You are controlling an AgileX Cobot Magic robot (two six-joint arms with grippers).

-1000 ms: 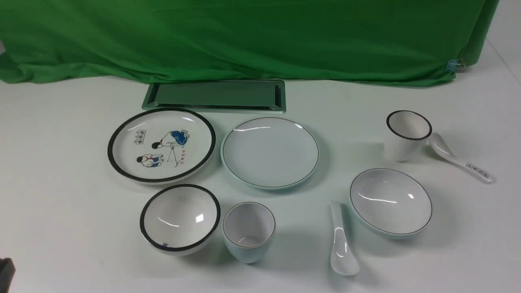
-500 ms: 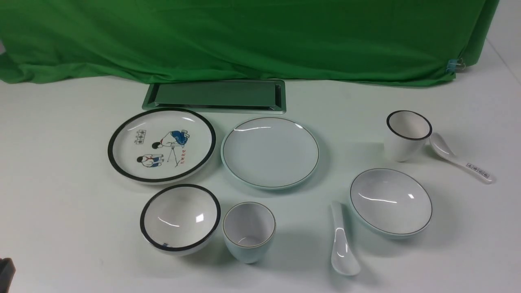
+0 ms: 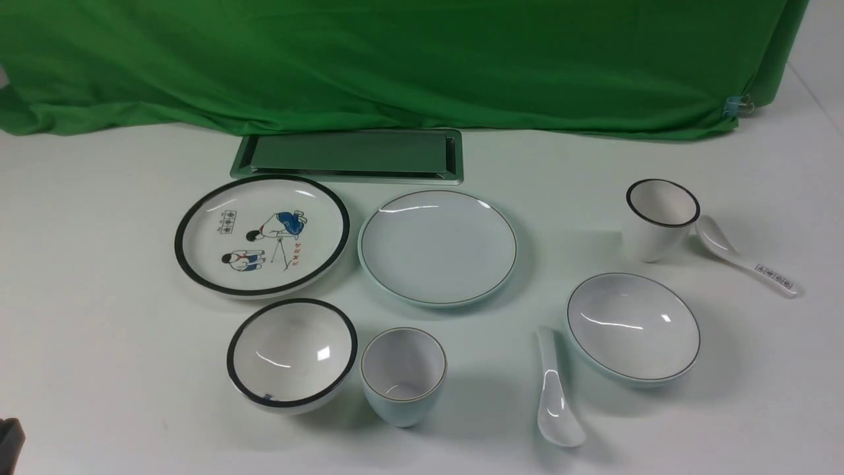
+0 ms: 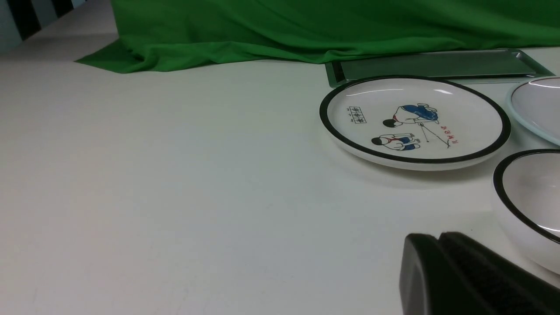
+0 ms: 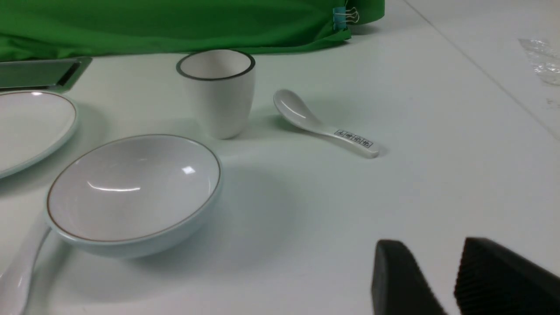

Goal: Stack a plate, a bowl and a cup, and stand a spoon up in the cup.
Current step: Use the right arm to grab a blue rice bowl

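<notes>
Tools: L closed, R open, both w/o load. Bowl on worktop, robot's right of plate – prob. rigid, glazed, slippery, chippable. Grip rim wall, one finger in, one out; squeeze gently – curved side may slide/tilt.

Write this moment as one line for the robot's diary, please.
pale plate: on table, unstacked | pale bowl: apart from plate | pale cup: upright, spoonless | unlabelled spoon: lying down | right end effector: open, holding nothing
</notes>
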